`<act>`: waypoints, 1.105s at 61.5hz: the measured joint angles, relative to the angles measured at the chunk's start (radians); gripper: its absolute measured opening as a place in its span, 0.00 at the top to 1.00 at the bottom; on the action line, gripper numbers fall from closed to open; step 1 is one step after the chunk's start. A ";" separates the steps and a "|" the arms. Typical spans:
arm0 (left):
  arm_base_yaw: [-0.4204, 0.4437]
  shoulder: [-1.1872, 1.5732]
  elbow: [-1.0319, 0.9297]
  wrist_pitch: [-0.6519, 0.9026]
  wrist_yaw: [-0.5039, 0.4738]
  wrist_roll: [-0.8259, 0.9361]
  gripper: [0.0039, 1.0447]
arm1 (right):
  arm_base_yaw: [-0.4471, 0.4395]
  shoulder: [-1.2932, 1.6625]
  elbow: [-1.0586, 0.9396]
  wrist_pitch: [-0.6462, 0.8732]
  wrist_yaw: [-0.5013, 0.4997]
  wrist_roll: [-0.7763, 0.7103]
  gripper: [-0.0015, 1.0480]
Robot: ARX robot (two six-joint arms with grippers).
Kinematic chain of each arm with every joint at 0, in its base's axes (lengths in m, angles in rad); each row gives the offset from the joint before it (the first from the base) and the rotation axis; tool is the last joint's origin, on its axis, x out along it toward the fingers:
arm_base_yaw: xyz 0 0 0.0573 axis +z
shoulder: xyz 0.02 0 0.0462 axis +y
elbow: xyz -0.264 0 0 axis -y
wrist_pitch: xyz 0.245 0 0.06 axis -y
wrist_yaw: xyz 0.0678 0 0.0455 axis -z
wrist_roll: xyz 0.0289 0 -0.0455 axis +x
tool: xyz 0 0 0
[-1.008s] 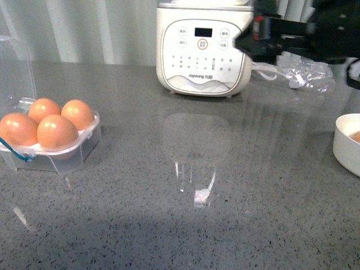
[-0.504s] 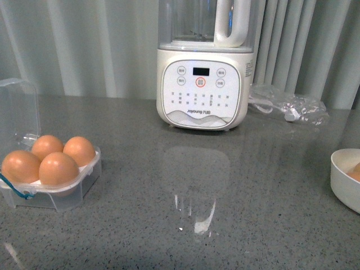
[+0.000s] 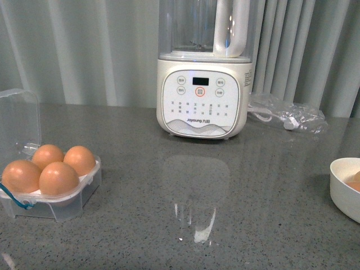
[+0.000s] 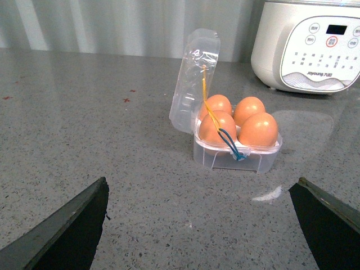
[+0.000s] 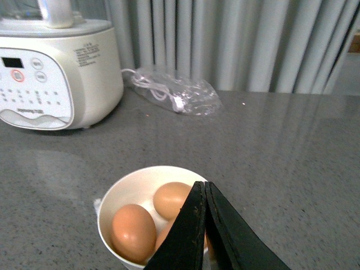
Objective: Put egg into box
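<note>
The clear box [image 3: 73, 199] sits at the left of the counter with its lid [image 3: 19, 121] up and a blue cord on its front. All its cells hold brown eggs [image 3: 58, 178]. In the left wrist view the box [image 4: 236, 157] lies ahead of my left gripper [image 4: 199, 225], which is open, empty and well short of it. My right gripper [image 5: 203, 194] is shut and empty, above a white bowl [image 5: 121, 191] that holds brown eggs [image 5: 133, 232]. Neither arm shows in the front view.
A white blender [image 3: 203, 84] stands at the back centre. A crumpled clear bag with a white cable [image 3: 287, 115] lies to its right. The white bowl [image 3: 342, 188] sits at the right edge. Curtains hang behind the counter.
A dark arm that crossed the top right a second ago has left the front view. The view has shifted so the blender and box sit lower in the frame.
</note>
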 joint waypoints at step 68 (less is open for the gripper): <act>0.000 0.000 0.000 0.000 0.000 0.000 0.06 | 0.038 -0.473 -0.227 -0.228 0.012 0.000 0.97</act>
